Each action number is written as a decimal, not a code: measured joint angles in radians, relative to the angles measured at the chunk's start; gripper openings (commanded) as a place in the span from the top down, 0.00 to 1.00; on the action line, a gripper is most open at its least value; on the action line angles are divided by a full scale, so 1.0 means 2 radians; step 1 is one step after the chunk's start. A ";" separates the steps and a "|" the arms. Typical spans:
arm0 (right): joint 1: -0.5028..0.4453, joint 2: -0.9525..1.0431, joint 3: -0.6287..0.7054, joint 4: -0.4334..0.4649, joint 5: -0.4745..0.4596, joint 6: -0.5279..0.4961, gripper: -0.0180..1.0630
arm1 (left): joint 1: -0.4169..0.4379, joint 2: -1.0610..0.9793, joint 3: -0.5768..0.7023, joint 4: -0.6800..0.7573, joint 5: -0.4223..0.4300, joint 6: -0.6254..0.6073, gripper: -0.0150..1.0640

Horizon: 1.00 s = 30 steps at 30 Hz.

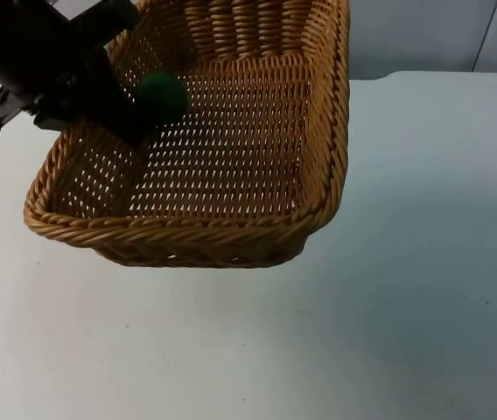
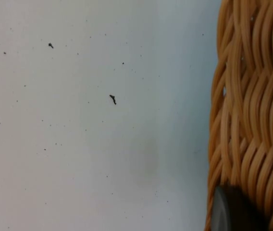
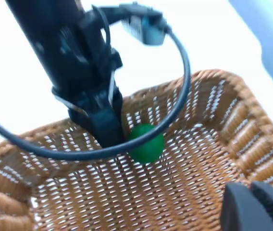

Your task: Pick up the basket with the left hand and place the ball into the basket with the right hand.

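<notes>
I see even, bright overhead light; the wicker basket throws a soft shadow on the white table. My right wrist view is motion-blurred around the green ball, the table washed out

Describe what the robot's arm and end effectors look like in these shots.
Everything is matte black. The left arm is a slim, straight link ending in a blocky wrist. The left end effector, at the basket's left rim, tapers narrow, and one fingertip has a greyish pad. The right end effector, over the basket, looks black and angular.
</notes>
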 measured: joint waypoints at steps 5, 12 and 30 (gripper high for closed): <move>0.000 -0.054 -0.001 -0.008 0.014 0.024 0.98 | 0.000 0.000 0.000 0.003 0.000 0.001 0.99; 0.000 -0.104 -0.001 -0.013 0.034 0.049 0.98 | 0.000 0.041 0.000 0.044 -0.038 -0.015 0.99; 0.000 -0.108 -0.001 -0.015 0.081 0.065 0.98 | 0.000 0.141 0.000 0.016 -0.121 0.022 0.35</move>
